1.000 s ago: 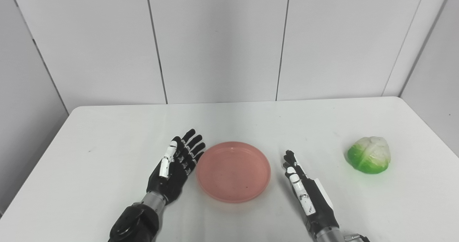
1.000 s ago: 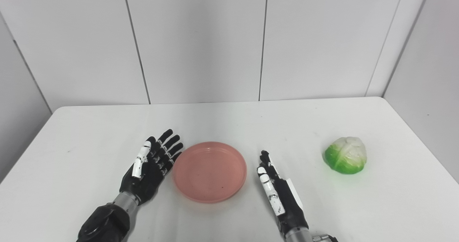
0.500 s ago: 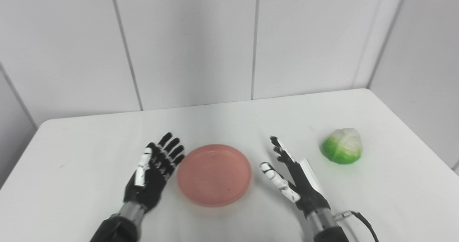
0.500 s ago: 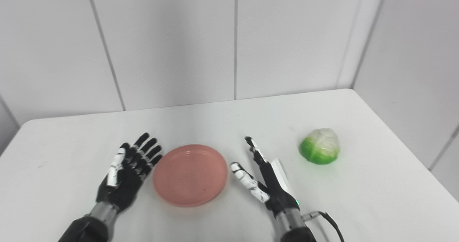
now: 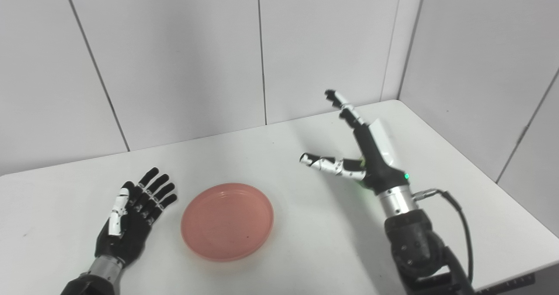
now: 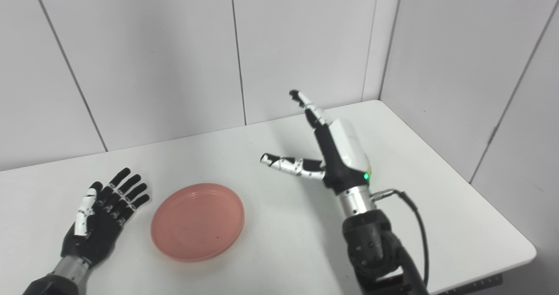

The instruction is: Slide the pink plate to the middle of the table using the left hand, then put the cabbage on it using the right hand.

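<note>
Plate: our pink plate (image 5: pixel 227 221) lies flat on the table (image 5: pixel 284 164), just beside our left hand (image 5: pixel 131 225), not touching it.
Left hand: it rests palm up, fingers (image 5: pixel 153 189) spread, holding nothing.
Right hand: our right hand (image 5: pixel 364 153) is raised, fingers wide, holding nothing.
Cabbage: we see only a green bit (image 5: pixel 361 159) behind the right hand.
Risk: we may bump the cabbage and roll it off, since our hand blocks our view.
Hidden: most of the cabbage; we cannot tell how close the hand is.

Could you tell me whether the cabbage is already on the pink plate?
No, the pink plate lies bare on the table, with nothing resting on it.
</note>
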`<state>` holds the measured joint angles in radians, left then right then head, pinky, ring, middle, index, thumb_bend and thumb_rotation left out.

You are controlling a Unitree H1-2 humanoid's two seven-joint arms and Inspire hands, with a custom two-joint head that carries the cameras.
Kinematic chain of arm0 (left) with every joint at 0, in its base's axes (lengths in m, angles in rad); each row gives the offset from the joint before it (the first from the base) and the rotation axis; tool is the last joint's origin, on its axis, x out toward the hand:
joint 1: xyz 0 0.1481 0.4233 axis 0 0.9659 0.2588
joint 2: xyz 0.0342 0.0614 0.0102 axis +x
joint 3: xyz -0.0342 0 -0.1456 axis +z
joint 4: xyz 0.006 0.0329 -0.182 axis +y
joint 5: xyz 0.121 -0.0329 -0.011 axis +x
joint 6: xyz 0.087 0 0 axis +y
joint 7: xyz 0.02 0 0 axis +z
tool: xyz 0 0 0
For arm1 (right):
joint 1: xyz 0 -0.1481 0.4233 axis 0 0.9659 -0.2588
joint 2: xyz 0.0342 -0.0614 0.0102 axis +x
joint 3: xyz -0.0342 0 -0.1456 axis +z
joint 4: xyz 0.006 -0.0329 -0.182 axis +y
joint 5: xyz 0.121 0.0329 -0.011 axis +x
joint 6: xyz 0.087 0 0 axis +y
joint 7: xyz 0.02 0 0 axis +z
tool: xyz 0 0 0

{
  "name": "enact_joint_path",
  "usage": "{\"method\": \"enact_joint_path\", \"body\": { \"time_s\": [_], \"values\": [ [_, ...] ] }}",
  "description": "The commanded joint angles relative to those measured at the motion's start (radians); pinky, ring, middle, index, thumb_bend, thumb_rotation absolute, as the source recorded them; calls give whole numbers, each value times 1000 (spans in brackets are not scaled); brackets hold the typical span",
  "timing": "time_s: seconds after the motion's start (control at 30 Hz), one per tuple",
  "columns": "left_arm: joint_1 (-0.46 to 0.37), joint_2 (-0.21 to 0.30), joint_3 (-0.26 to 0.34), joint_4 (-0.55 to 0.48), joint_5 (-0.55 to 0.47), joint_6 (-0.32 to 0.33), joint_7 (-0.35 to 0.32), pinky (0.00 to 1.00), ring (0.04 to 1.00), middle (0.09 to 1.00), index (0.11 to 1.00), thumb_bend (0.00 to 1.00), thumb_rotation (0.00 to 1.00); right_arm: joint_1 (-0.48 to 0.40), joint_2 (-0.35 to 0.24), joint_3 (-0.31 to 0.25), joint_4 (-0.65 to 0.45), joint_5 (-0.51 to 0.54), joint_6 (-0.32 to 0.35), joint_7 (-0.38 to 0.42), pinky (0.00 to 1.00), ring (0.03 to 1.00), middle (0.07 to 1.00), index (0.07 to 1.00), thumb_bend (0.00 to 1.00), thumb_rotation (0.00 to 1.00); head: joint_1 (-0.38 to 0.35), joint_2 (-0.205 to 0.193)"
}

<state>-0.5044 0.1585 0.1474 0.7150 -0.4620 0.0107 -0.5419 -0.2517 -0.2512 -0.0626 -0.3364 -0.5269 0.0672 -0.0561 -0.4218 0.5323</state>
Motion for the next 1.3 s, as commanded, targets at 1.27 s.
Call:
{"method": "enact_joint_path", "body": {
  "time_s": [1.27],
  "values": [
    [113,39,34,84,-4,85,-6,814,838,845,845,433,839,4,-206,-107,209,33,226,112,791,949,1000,1000,1000,604,-32,53]
  ]
}}
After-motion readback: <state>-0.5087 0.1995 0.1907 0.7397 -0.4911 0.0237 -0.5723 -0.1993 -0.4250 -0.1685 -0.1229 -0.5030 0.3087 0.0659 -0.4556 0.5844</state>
